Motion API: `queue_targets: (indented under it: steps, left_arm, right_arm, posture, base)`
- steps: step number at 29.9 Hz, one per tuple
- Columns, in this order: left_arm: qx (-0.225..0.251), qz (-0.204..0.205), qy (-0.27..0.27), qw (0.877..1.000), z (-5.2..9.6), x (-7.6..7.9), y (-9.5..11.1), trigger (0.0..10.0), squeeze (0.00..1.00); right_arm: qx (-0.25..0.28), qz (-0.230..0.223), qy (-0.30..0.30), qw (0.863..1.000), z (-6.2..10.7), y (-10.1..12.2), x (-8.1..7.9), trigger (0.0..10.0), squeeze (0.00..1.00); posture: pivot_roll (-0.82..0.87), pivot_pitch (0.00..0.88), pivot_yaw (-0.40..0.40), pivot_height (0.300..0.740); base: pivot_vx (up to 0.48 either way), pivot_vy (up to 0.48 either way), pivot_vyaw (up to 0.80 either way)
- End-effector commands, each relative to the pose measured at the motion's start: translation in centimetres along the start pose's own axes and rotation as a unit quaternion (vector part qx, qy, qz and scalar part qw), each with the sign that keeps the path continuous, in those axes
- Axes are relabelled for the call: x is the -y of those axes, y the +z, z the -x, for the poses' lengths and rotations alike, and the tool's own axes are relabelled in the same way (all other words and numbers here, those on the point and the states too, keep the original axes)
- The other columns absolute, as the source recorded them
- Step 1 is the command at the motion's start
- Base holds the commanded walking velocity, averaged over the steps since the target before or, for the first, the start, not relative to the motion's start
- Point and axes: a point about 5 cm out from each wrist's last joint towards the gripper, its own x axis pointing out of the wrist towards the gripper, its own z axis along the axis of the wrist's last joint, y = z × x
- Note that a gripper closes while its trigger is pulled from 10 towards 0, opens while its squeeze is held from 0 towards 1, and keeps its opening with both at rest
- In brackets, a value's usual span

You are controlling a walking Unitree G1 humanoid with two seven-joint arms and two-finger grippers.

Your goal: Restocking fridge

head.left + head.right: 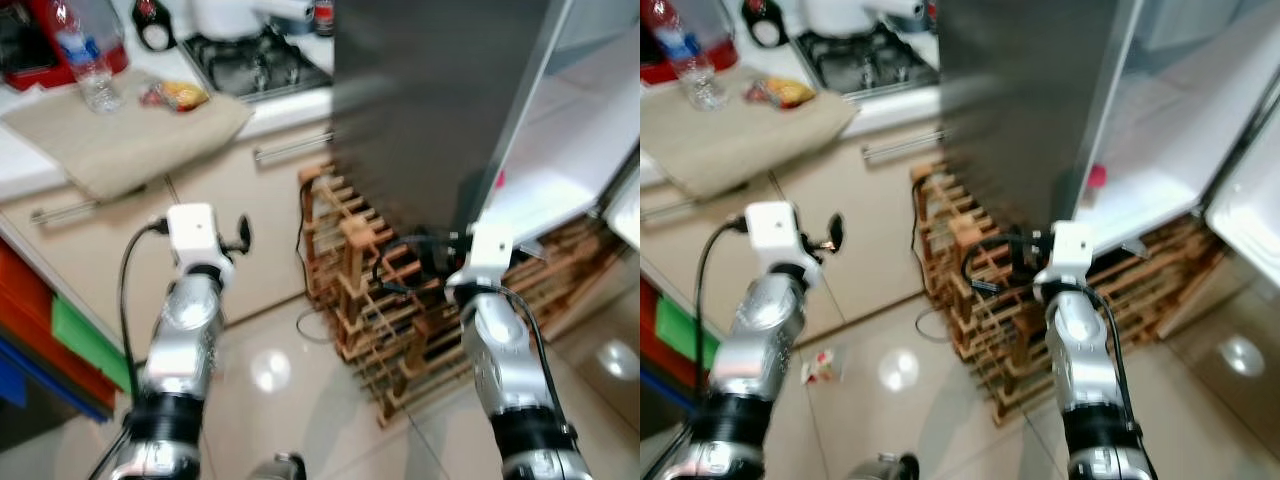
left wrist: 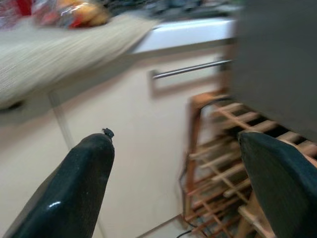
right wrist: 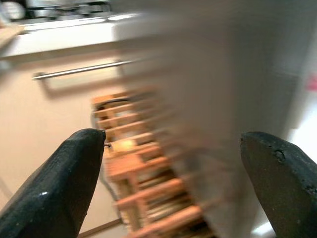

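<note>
Left gripper [image 2: 173, 183]: fingers spread wide, empty, held before the cupboard [image 1: 230, 230]
Right gripper [image 3: 173, 183]: fingers apart, empty, near the wine rack [image 1: 400, 310]
Fridge [image 1: 430, 110]: door ajar, up and ahead of the right gripper, the nearer arm
Water bottle [image 1: 85, 60]: far left on the counter cloth [image 1: 130, 135]

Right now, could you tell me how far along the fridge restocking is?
Early. Done: the fridge door stands open. In hand: nothing; the left gripper and right gripper are both open and empty. Left: the water bottle and snack packet sit on the counter cloth.
</note>
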Motion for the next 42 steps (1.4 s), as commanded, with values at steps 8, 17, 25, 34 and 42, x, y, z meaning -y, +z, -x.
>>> queue_targets:
  steps: [8, 17, 25, 34, 42]
  left_arm:
    - [0.042, 0.005, 0.038, 0.998, -1.6, -0.6, 2.4, 10.0, 0.00]
    - [0.059, 0.003, 0.015, 0.998, -2.3, 0.3, 3.3, 10.0, 0.00]
    - [0.083, -0.017, -0.003, 0.996, -2.5, -0.3, 4.7, 10.0, 0.00]
    - [0.050, -0.036, 0.005, 0.998, -2.9, -0.9, 4.0, 10.0, 0.00]
    - [0.077, -0.022, -0.017, 0.997, -2.9, -0.2, 4.6, 10.0, 0.00]
  right_arm:
    - [0.012, 0.011, 0.058, 0.998, -1.8, 1.4, -2.2, 10.0, 0.00]
    - [0.014, 0.032, 0.050, 0.998, -2.0, 1.3, -2.3, 10.0, 0.00]
    - [0.034, 0.027, 0.035, 0.998, -2.3, 1.6, -2.5, 10.0, 0.00]
    - [0.037, 0.016, 0.037, 0.999, -2.5, 1.2, -3.9, 10.0, 0.00]
    - [0.046, 0.035, 0.050, 0.997, -2.1, 1.3, -4.1, 10.0, 0.00]
  posture:
    - [0.03, 0.000, -0.059, 0.740]
    - [0.00, 0.000, -0.010, 0.740]
    - [0.02, 0.000, 0.074, 0.740]
    - [0.03, 0.000, 0.072, 0.740]
    - [0.01, 0.000, 0.057, 0.740]
  base:
    - [0.000, 0.000, 0.57]
    - [0.000, 0.000, 0.25]
    - [0.299, -0.213, 0.73]
    - [0.257, 0.000, 0.37]
    - [0.300, 0.000, 0.00]
